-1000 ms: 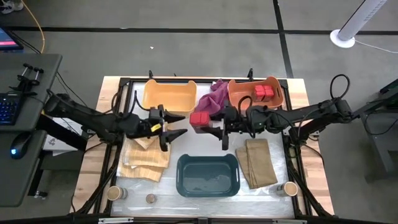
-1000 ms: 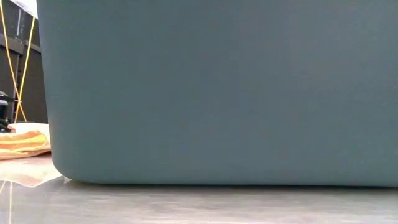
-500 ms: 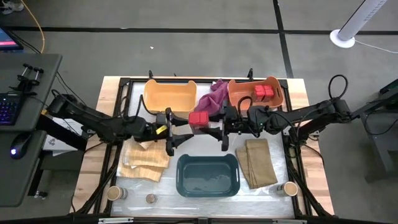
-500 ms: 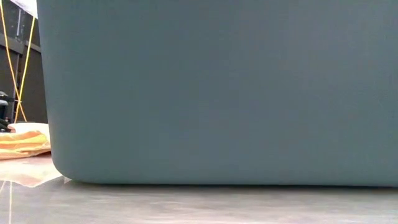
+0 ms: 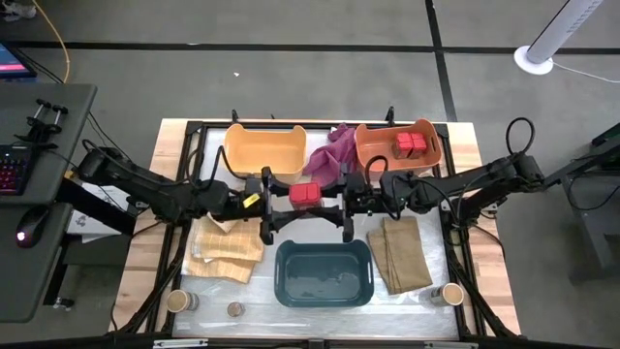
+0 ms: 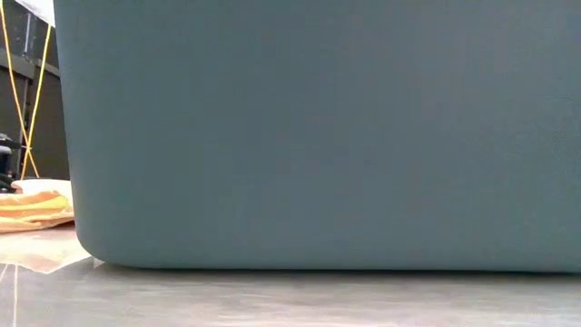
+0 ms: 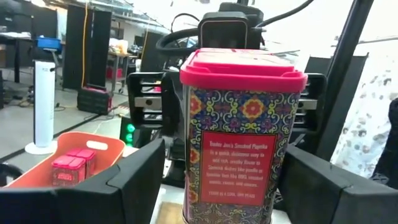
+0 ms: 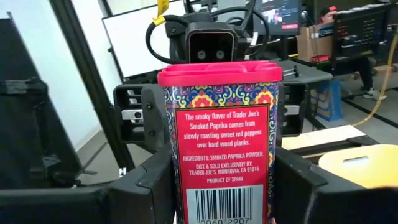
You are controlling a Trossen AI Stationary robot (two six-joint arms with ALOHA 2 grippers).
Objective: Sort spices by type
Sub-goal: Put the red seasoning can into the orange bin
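A red spice tin [image 5: 307, 193] with a pink lid stands upright in the air over the table's middle, between my two grippers, which face each other. My right gripper [image 5: 327, 200] comes from the right and is shut on the tin [image 8: 219, 143]. My left gripper [image 5: 289, 200] comes from the left, open; its fingers [image 7: 137, 180] stand on either side of the tin [image 7: 242, 143], with a small gap on each side. Two more red tins [image 5: 411, 143] lie in the orange bin [image 5: 373, 145]. My right gripper pinches the tin between its two fingers, on the lower part of its two narrow sides [image 8: 169, 180]. The fingers [image 8: 146, 186] come level from the table's right. The tin is upright with its lid up, lifted clear of the table.
A yellow bin [image 5: 263, 148] and a magenta cloth [image 5: 334, 153] lie at the back, a teal bin [image 5: 324, 291] at the front; its wall [image 6: 318, 136] fills the low view. Folded tan cloths [image 5: 228, 247] [image 5: 405, 252], tan cylinders [image 5: 177, 301] [image 5: 451, 294] and a small jar [image 5: 234, 309] are nearby.
My left gripper has gone toward the table's right, up to the tin, and has turned level, so that its open fingers now flank the tin. My right gripper keeps its hold on the tin.
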